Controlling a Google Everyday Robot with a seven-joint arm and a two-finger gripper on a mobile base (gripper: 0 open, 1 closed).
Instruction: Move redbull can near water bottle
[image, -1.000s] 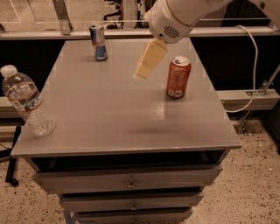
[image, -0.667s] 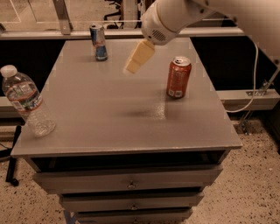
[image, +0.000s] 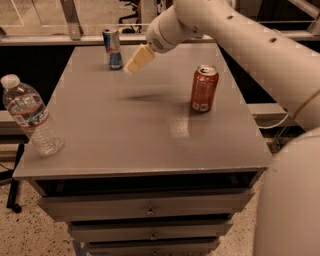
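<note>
1. 3 drinks stand on the grey table (image: 150, 145), all upright.
2. The redbull can (image: 113, 48) is at the far edge, towards the left.
3. The water bottle (image: 31, 116) is at the near left corner, well apart from the redbull can.
4. The orange-red soda can (image: 204, 88) is on the right side.
5. The white arm (image: 240, 35) reaches in from the right; its gripper (image: 138, 59) hangs just right of the redbull can, apart from it. I cannot tell whether it is open or closed.

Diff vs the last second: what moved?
The gripper swung left above the far side of the table, closing on the redbull can without touching it. Nothing grasped or released. Redbull can, water bottle and orange-red soda can stayed put.
</note>
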